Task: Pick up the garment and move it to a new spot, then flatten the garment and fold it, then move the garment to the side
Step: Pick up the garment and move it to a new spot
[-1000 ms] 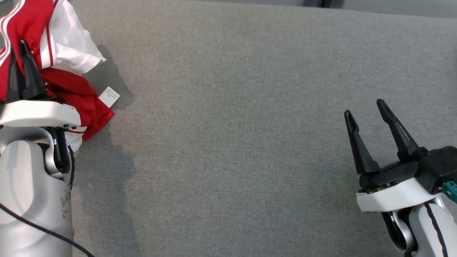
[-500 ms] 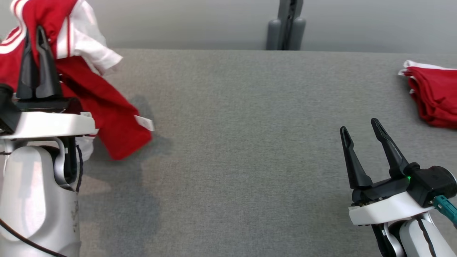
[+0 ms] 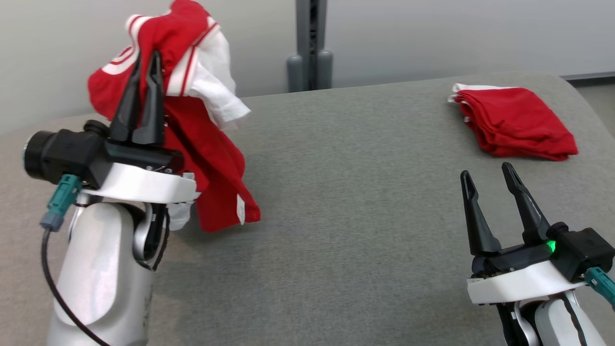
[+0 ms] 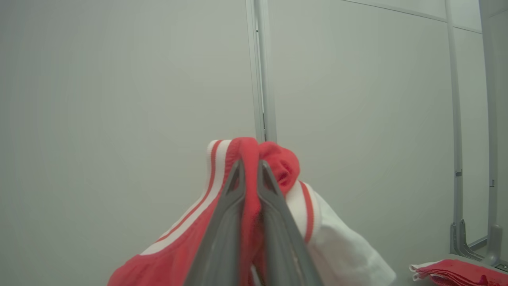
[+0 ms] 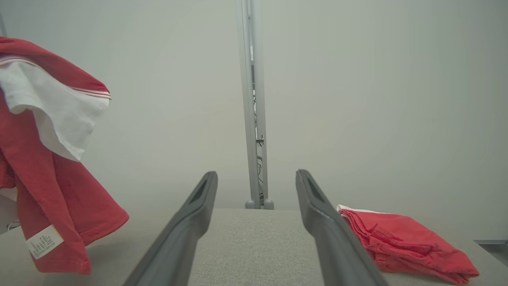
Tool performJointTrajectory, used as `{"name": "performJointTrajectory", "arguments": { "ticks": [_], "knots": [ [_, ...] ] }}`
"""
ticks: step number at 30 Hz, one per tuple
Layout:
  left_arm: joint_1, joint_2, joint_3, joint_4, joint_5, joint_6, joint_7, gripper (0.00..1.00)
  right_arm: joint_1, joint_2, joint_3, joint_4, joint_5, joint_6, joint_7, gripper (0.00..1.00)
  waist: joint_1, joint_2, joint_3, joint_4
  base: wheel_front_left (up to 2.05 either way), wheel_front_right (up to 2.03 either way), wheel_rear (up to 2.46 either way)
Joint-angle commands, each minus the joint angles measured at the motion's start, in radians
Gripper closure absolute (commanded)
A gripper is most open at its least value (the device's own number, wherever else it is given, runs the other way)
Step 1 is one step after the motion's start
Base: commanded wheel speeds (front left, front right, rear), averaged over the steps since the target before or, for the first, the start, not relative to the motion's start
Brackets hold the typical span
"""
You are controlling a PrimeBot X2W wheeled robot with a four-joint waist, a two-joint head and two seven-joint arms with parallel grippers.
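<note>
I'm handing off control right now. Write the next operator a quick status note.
Left gripper: shut on the garment, which hangs bunched above the table's left side.
Right gripper: open, empty, over the table's right side.
A folded red pile lies at the far right.
Done: pickup.
Left: set it down at a new spot, flatten, fold, move aside.

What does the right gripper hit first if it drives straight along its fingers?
Way looks free over the table; the folded red pile sits right of that line. Next would be the grey post behind the far edge, though depth is unclear.
</note>
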State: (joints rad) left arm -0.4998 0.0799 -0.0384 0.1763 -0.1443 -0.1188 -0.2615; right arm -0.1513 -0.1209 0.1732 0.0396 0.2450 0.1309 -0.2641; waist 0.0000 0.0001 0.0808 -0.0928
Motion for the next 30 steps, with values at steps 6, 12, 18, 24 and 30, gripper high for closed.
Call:
{"name": "performJointTrajectory", "arguments": {
  "ticks": [6, 12, 18, 24, 30],
  "knots": [
    [-0.031, -0.002, -0.098, 0.013, -0.006, -0.01, -0.004, 1.0, 0.004, 0.01, -0.017, -0.009, 0.007, 0.0, -0.001, 0.0, 0.0, -0.0001, 0.009, -0.102, 0.0, 0.0, 0.0],
    [-0.049, -0.004, -0.176, 0.032, -0.021, -0.012, -0.004, 1.0, -0.006, 0.013, -0.023, -0.015, 0.009, 0.0, -0.001, 0.0, 0.0, -0.0001, 0.025, -0.135, 0.0, 0.0, 0.0],
    [-0.022, 0.016, -0.278, 0.103, -0.045, -0.013, -0.004, 1.0, -0.009, 0.019, -0.028, -0.024, 0.003, 0.0, -0.001, 0.0, 0.0, -0.0001, 0.052, -0.132, 0.0, 0.0, 0.0],
    [-0.005, 0.024, -0.389, 0.244, -0.062, -0.012, -0.004, 1.0, -0.021, 0.019, -0.042, -0.031, 0.0, 0.0, -0.001, 0.0, 0.0, -0.0001, 0.098, -0.094, 0.0, 0.0, 0.0],
    [-0.03, -0.003, -0.42, 0.457, -0.096, -0.012, -0.004, 1.0, -0.029, 0.014, -0.024, -0.022, -0.005, 0.0, -0.001, 0.0, 0.0, -0.0001, 0.123, -0.053, 0.0, 0.0, 0.0]
  ]
}}
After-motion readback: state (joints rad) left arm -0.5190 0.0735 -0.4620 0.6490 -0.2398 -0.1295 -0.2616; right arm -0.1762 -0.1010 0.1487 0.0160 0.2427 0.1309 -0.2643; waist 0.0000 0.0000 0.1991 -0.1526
